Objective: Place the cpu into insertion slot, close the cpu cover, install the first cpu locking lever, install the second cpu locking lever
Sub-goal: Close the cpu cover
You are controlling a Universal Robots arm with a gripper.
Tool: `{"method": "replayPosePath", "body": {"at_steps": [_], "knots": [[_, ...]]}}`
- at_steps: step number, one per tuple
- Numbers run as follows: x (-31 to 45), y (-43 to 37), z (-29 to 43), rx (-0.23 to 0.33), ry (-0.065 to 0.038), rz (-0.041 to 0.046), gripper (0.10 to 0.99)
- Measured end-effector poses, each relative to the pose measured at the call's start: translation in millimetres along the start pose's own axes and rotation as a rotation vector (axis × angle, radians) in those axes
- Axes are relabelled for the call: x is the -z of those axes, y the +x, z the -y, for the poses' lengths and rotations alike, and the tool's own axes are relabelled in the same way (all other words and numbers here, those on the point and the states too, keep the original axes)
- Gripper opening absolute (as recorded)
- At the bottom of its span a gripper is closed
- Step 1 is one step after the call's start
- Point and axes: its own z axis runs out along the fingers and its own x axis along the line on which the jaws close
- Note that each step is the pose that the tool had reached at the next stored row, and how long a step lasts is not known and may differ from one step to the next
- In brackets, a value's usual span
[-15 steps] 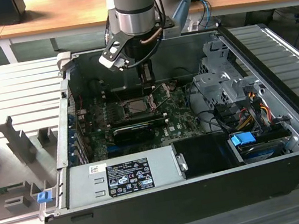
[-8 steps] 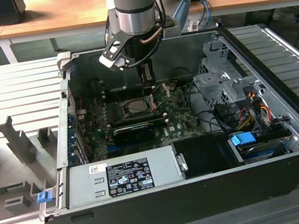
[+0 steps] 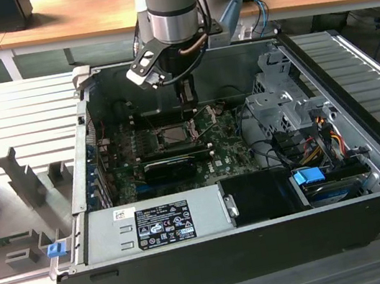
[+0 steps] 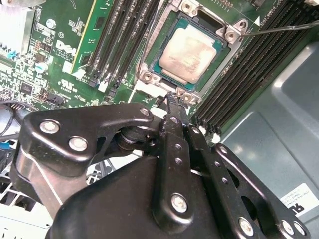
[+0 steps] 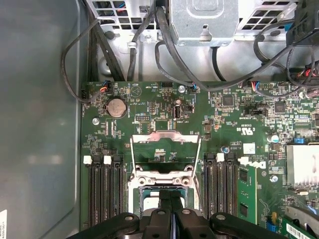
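cpu [image 4: 187, 54] pale matte square, seated in metal-rimmed insertion slot [image 4: 148, 74] | gripper [image 4: 172, 101] slim, black, clenched at slot rim

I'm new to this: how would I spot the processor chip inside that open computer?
Look in the open black computer case at the green circuit board on its floor. Between two banks of long black memory slots sits a square metal-rimmed insertion slot, and the cpu lies flat in it. It alone shows a plain, pale grey-beige metal face.
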Motion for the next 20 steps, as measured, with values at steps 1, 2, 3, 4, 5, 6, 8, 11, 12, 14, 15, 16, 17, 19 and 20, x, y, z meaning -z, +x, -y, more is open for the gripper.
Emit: {"method": "replayPosePath", "body": {"at_steps": [1,2,3,4,5,6,8,11,12,14,15,16,17,19,20], "knots": [[0.2,0.0,-0.1,0.0,0.0,0.0,0.106],[0.3,0.1,-0.2,0.0,0.0,0.0,0.106],[0.5,0.1,-0.3,0.0,0.0,0.0,0.106],[0.6,0.1,-0.3,0.0,0.0,-0.0001,0.106],[0.8,0.1,-0.4,0.0,0.0,-0.0001,0.106],[1.1,0.1,-0.5,0.0,0.0,0.0001,0.106],[1.7,0.2,-0.6,0.0,0.0,0.0001,0.106],[4.0,0.4,-0.9,0.0,0.0,0.0,0.106],[4.5,0.4,-0.9,0.0,0.0,0.0,0.106],[5.6,0.5,-1.0,0.0,0.0,0.0,0.106],[6.0,0.5,-1.1,0.0,0.0,0.0,0.106],[6.3,0.5,-1.1,0.0,0.0,-0.0001,0.106],[6.6,0.5,-1.1,0.0,0.0,-0.0001,0.106],[7.2,0.5,-1.2,0.0,0.0,0.0,0.106],[7.8,0.5,-1.3,0.0,0.0,0.0,0.106]]}}
